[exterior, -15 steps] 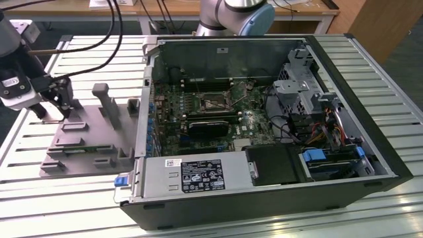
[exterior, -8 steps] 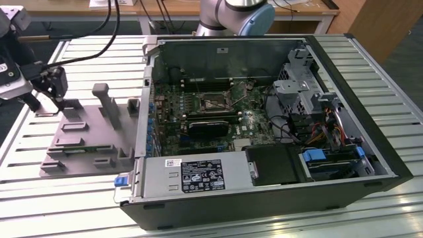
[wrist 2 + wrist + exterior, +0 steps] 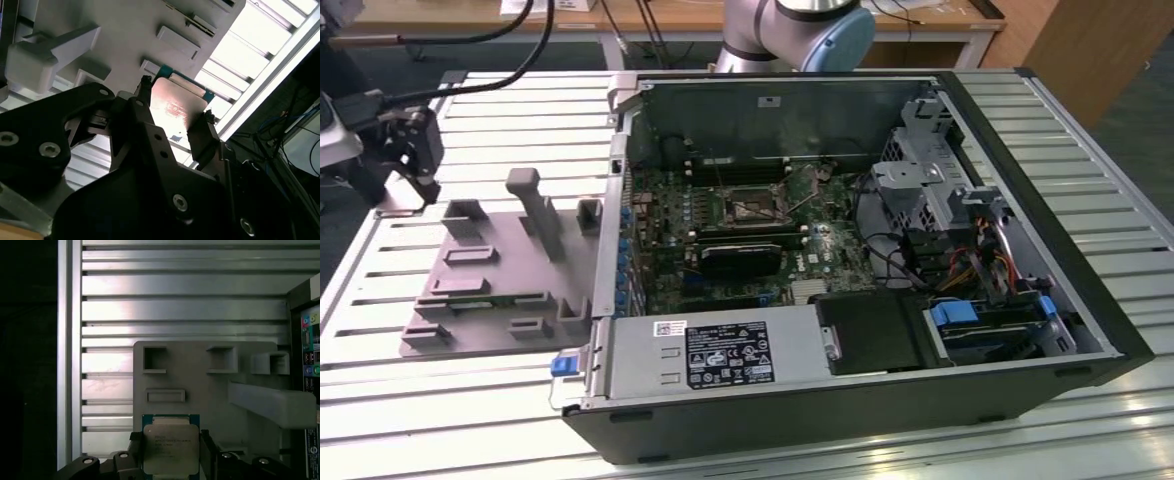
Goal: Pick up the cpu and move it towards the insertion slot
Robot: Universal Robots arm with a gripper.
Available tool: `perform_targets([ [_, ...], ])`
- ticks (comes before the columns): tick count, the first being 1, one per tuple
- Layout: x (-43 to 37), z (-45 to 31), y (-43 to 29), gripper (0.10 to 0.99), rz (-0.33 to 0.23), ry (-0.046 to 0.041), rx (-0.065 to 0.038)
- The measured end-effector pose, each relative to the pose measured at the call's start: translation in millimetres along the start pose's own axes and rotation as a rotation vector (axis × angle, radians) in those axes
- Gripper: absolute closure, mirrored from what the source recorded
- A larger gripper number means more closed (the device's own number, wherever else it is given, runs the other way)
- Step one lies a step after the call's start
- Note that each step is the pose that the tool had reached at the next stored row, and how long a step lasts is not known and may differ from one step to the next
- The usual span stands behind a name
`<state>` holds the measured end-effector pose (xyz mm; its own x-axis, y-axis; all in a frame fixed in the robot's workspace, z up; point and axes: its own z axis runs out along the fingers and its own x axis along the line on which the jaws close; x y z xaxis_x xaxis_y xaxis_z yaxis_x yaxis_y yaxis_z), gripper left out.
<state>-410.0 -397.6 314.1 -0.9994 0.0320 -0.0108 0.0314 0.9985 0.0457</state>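
The cpu (image 3: 171,452) is a flat silver square with a thin green rim, and it sits between the two black fingers of my gripper (image 3: 171,440). In the second wrist view the fingers (image 3: 201,129) press on opposite edges of the cpu (image 3: 175,102), above the grey fixture plate (image 3: 125,30). In the exterior view my gripper (image 3: 414,178) hangs at the far left, off the fixture plate's (image 3: 494,270) left edge. The insertion slot (image 3: 750,206), a dark square socket with a silver frame, lies on the motherboard inside the open computer case, well to the exterior view's right of my gripper.
The case's metal wall (image 3: 620,180) stands between the fixture plate and the motherboard. A black finned block (image 3: 740,258) sits just in front of the slot, with a power supply (image 3: 707,355) nearer. The plate carries raised posts (image 3: 527,200) and a green circuit strip (image 3: 487,300). The table is slatted aluminium (image 3: 175,305).
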Motion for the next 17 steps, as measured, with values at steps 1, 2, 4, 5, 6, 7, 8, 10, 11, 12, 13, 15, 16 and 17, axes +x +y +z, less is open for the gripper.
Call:
perform_targets([
  [1, 0.0, -3.6, 0.2, 0.549, 0.0, -0.0007, 0.0],
  [2, -0.1, -7.1, 0.3, 0.549, 0.0, -0.0014, 0.0],
  [4, -0.2, -14.3, 0.7, 0.549, 0.0, -0.0025, 0.0],
  [5, -0.2, -18.1, 0.9, 0.549, 0.0, -0.0033, 0.0],
  [6, -0.2, -21.6, 1.0, 0.549, 0.0, -0.0038, 0.0],
  [7, -0.3, -25.0, 1.2, 0.549, 0.0, -0.0046, 0.0],
  [8, -0.3, -28.5, 1.3, 0.549, 0.0, -0.0052, 0.0],
  [10, -0.4, -35.5, 1.6, 0.549, 0.0, -0.0066, 0.0],
  [11, -0.4, -39.1, 1.8, 0.549, 0.0, -0.0071, 0.0],
  [12, -0.5, -42.7, 2.0, 0.549, 0.0, -0.008, 0.0],
  [13, -0.5, -46.2, 2.1, 0.549, 0.0, -0.0086, 0.0],
  [15, -0.6, -53.0, 2.4, 0.549, 0.0, -0.0102, 0.0],
  [16, -0.6, -56.3, 2.6, 0.549, -0.001, -0.011, 0.0],
  [17, -0.6, -59.4, 2.7, 0.549, -0.001, -0.012, 0.0],
])
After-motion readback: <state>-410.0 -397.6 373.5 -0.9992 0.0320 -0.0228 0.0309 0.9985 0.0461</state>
